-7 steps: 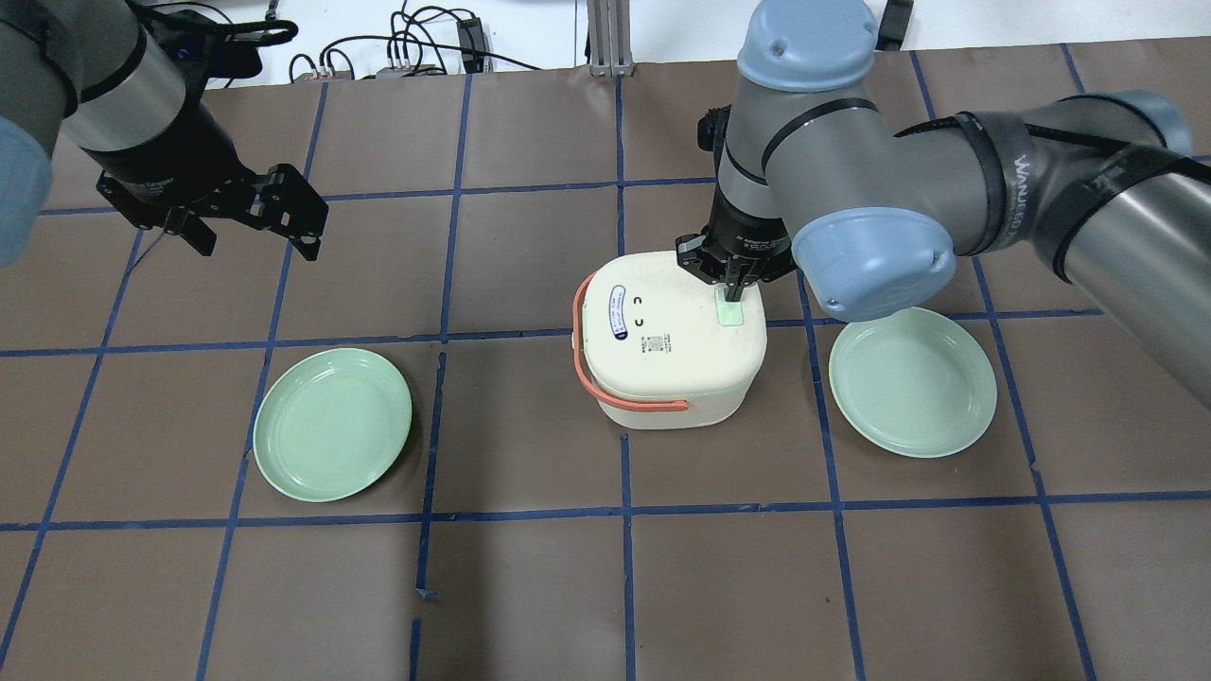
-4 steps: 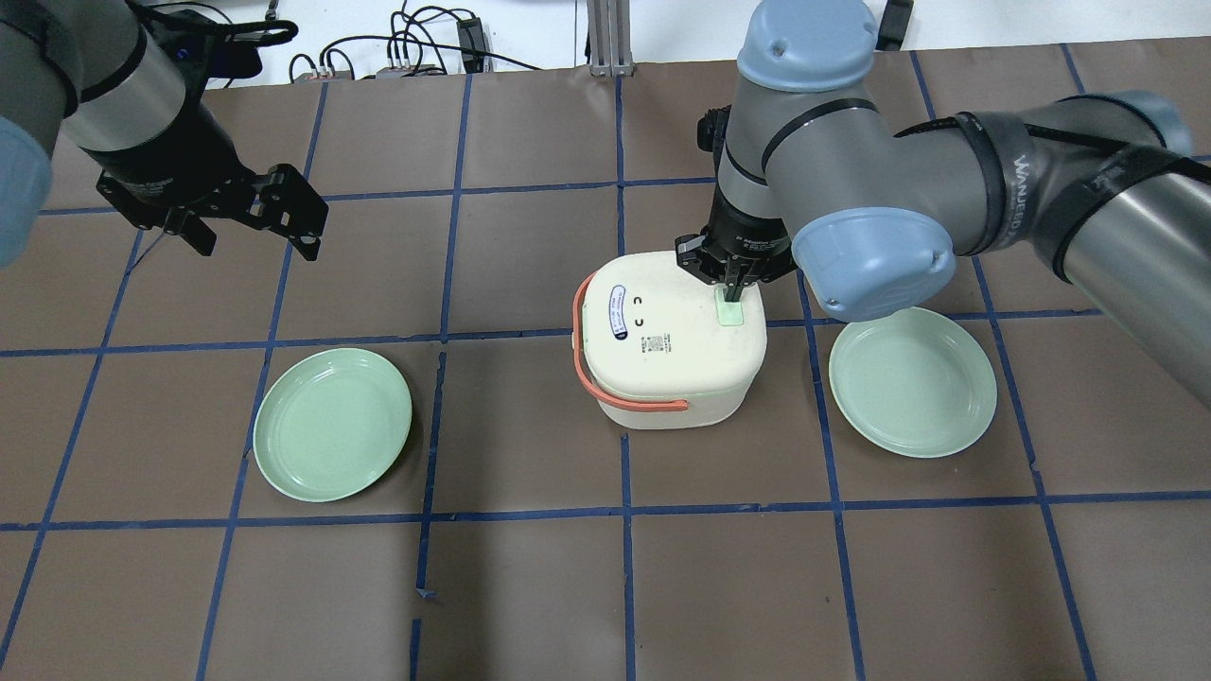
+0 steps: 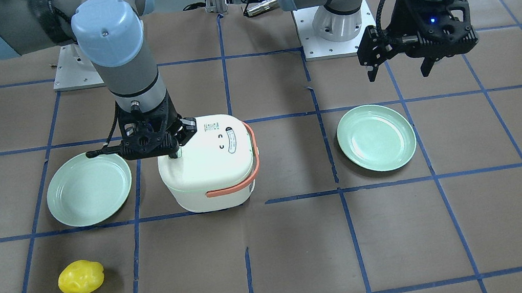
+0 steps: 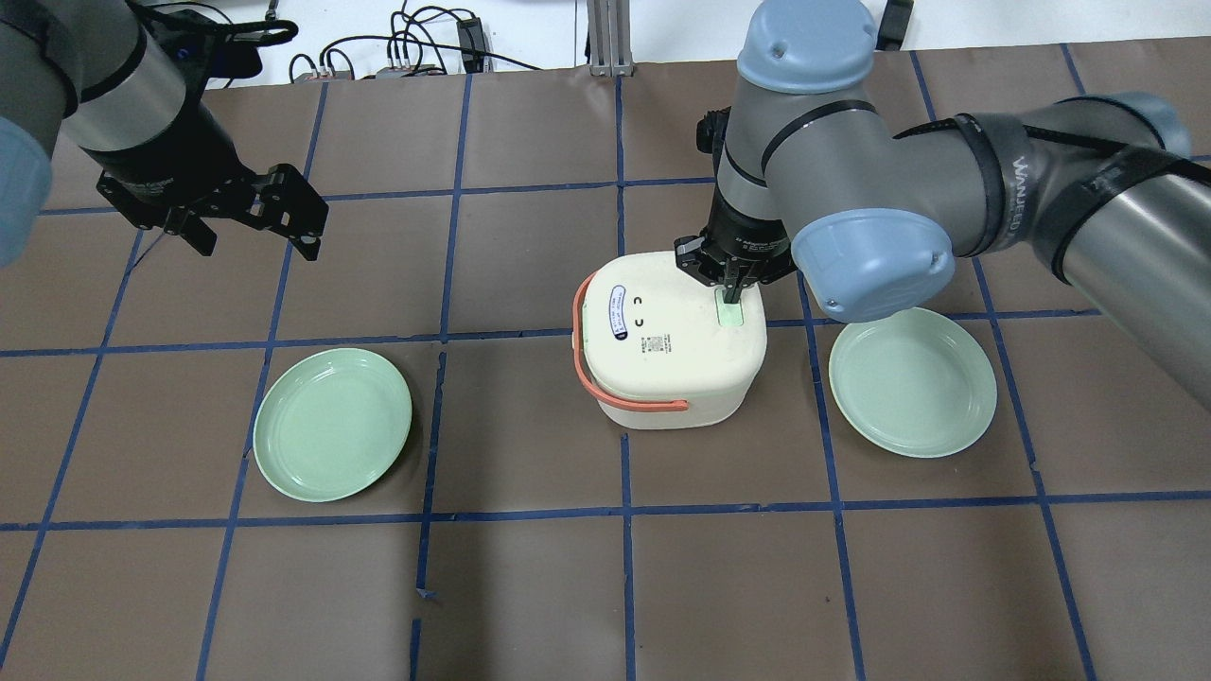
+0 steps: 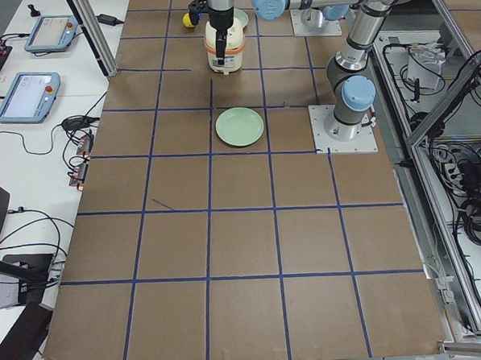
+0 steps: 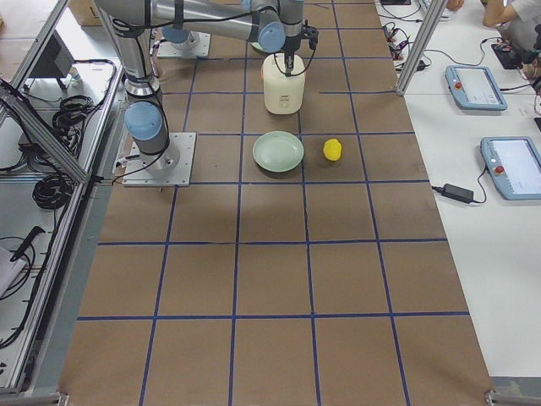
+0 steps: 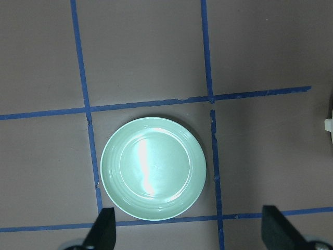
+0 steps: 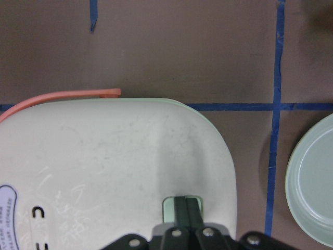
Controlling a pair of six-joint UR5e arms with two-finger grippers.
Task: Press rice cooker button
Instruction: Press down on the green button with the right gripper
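The cream rice cooker (image 4: 662,355) with an orange handle stands mid-table; it also shows in the front view (image 3: 208,175). A pale green button (image 4: 732,315) sits on the lid near its right edge. My right gripper (image 4: 728,295) is shut, pointing straight down, with its tips on the button. The right wrist view shows the closed fingers (image 8: 187,211) resting on the green button (image 8: 169,207). My left gripper (image 4: 257,244) is open and empty, held above the table at the far left, away from the cooker; it also shows in the front view (image 3: 397,73).
One green plate (image 4: 333,423) lies left of the cooker, under my left gripper in the left wrist view (image 7: 153,166). A second green plate (image 4: 913,381) lies right of the cooker. A yellow object (image 3: 81,277) lies on the table beyond that plate.
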